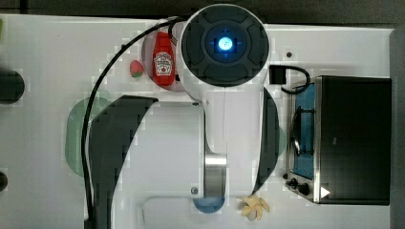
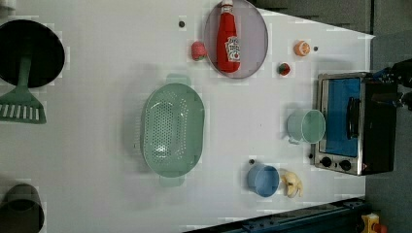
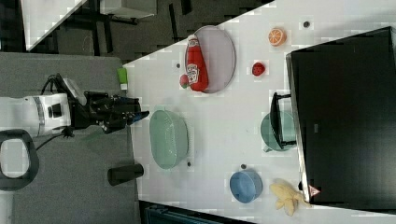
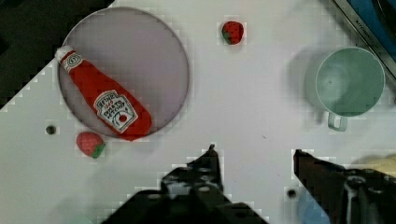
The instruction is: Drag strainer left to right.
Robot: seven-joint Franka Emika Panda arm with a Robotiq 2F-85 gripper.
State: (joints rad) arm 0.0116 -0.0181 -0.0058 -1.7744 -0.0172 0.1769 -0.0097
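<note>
Ketchup bottle [image 4: 105, 100] label: I read "HEINZ" and "TOMATO KETCHUP" on its white label, seen from my wrist.
Toaster oven [image 3: 343, 116] sign: a small red-and-white warning triangle by its lower corner; its symbol is unreadable.

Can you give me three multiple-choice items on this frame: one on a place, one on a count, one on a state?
1. The ketchup bottle lies
A. on the plate
B. in the strainer
C. in the blue cup

2. Strawberries in the wrist view:
A. one
B. two
C. four

3. The gripper is
A. shut on the strainer
B. shut on the green mug
C. open, holding nothing

Key: 1 A, it rests across the plate; 2 B, two red berries lie apart; 3 C, bare table shows between its fingers.
</note>
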